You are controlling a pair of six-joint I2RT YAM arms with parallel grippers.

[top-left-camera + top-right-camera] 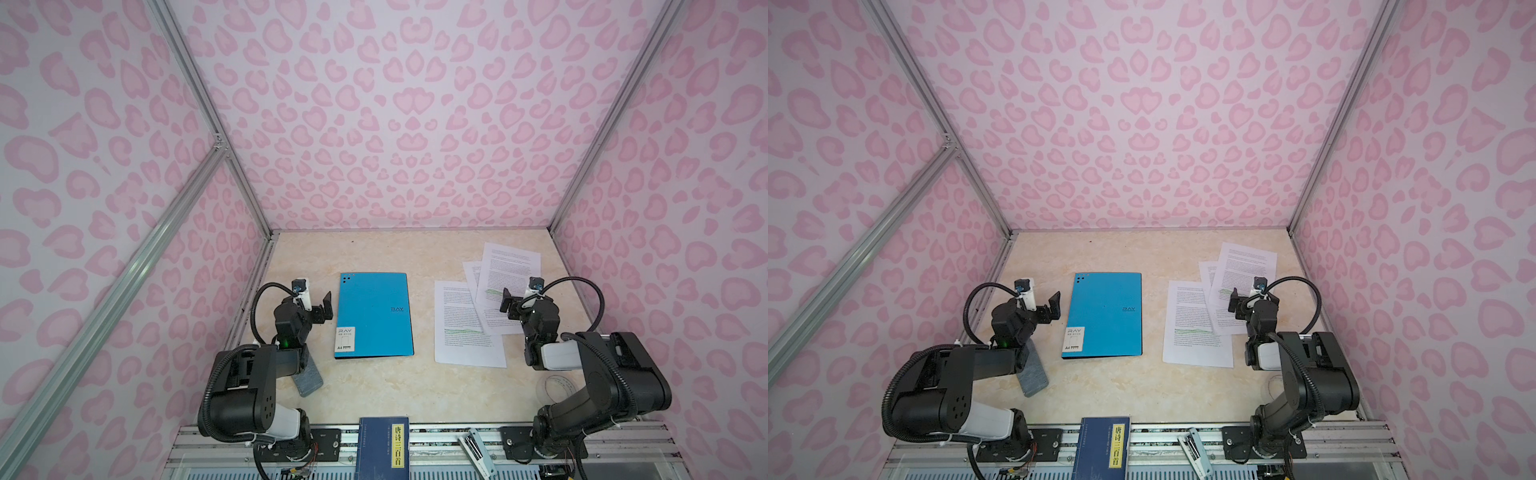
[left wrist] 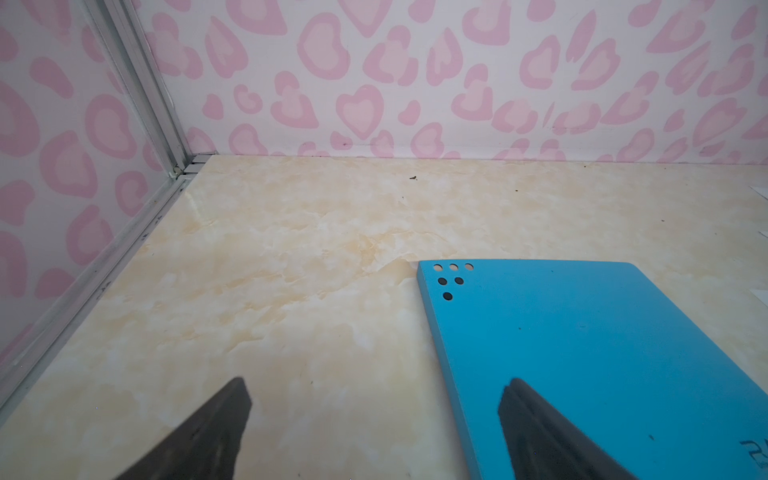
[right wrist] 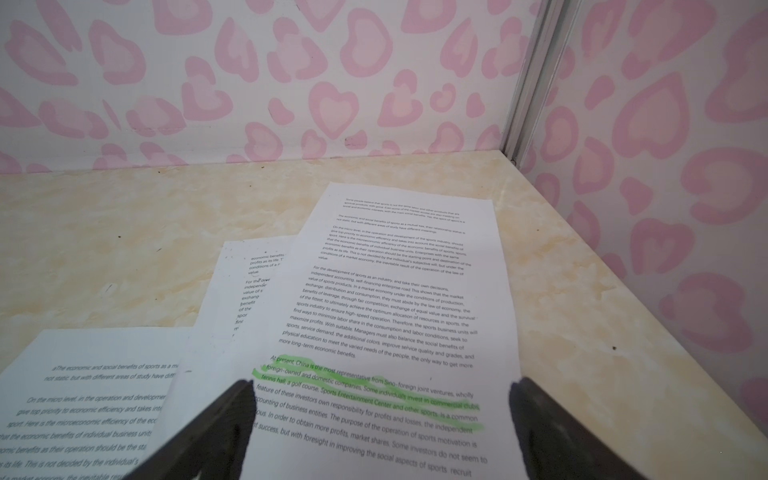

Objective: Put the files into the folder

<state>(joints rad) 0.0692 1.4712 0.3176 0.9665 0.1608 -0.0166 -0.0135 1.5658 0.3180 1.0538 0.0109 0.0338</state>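
The folder [image 1: 374, 313] [image 1: 1104, 313] lies closed on the table, bright blue with a white corner label; its cover [image 2: 602, 353] also fills part of the left wrist view. My left gripper [image 1: 328, 306] [image 1: 1054, 306] [image 2: 377, 386] is open at the folder's left edge, one finger over the cover and one over bare table. The files [image 1: 465, 324] [image 1: 1196, 328] [image 3: 395, 291], three overlapping printed sheets with green highlighting, lie to the right of the folder. My right gripper [image 1: 507, 303] [image 1: 1233, 301] [image 3: 382, 384] is open above the top sheet, holding nothing.
A dark blue book with a yellow label strip [image 1: 384, 446] rests on the front rail. A white and black stapler-like tool [image 1: 476, 451] lies beside it. A grey flat piece [image 1: 307, 380] sits under the left arm. Pink patterned walls close in three sides.
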